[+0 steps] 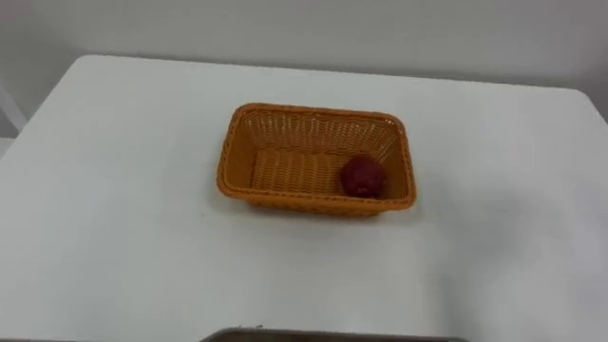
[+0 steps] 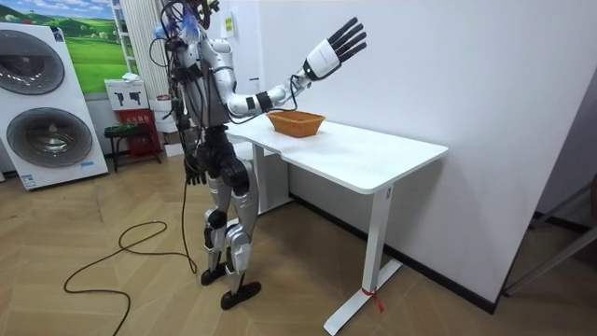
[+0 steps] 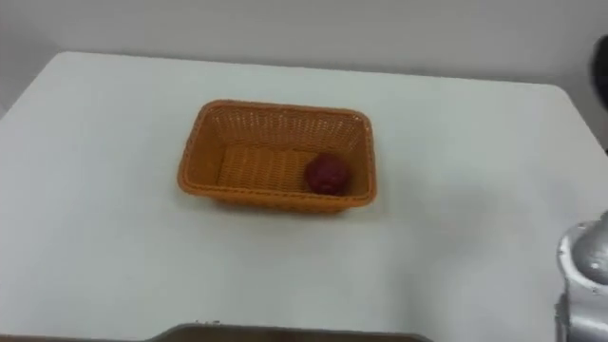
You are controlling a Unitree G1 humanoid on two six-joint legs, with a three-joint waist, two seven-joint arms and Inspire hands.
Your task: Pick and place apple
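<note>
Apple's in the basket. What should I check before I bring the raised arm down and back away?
1. Apple inside basket: ok, in its right near corner.
2. Right hand empty, fingers straight: ok.
3. Right hand clear of basket: ok, raised high above the table.
4. Basket well in from the table's edges: ok.
5. Left hand empty: ok; it hangs at the robot's side.

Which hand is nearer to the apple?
Right. The right hand is raised open, high over the table near the basket holding the apple; the left hand hangs at the hip, off the table.
</note>
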